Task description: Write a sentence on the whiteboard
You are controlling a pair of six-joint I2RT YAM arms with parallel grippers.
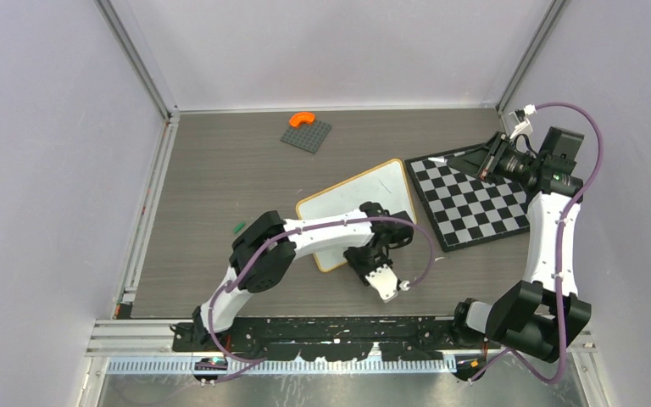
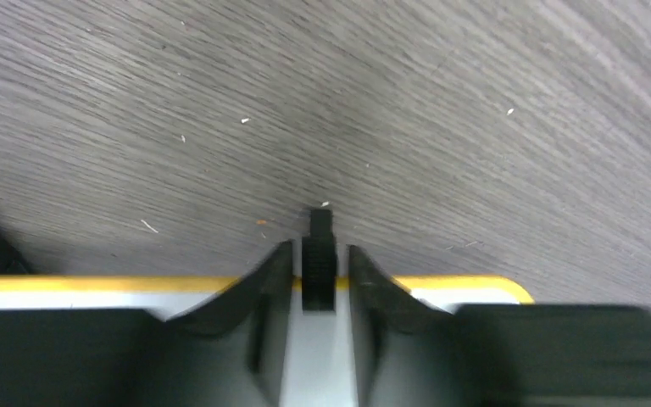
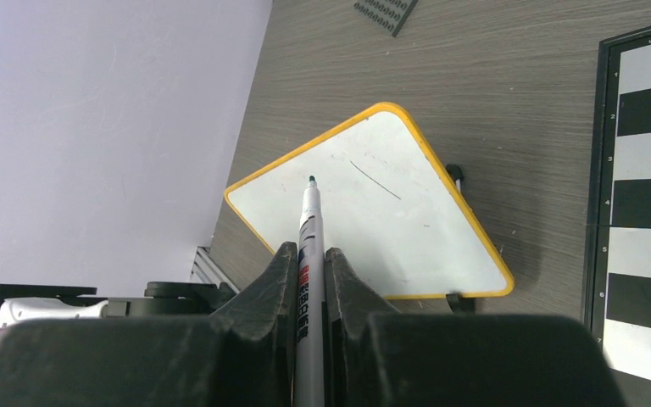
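Note:
The whiteboard (image 1: 364,191), white with an orange-tan frame, lies flat and turned at an angle in the middle of the table. My left gripper (image 1: 371,261) sits low at its near edge. In the left wrist view it (image 2: 319,254) has closed in on a black clip (image 2: 319,275) on the board's rim (image 2: 93,284). My right gripper (image 1: 496,165) hangs high over the checkerboard, shut on a white marker (image 3: 309,212) whose green tip points at the whiteboard (image 3: 407,229). No sentence shows on the board, only a thin dark stroke (image 3: 375,180).
A black-and-white checkerboard (image 1: 475,199) lies just right of the whiteboard. A grey studded plate (image 1: 307,136) with an orange piece (image 1: 303,119) sits at the back. A small green item (image 1: 238,226) lies left of my left arm. Walls close in on three sides.

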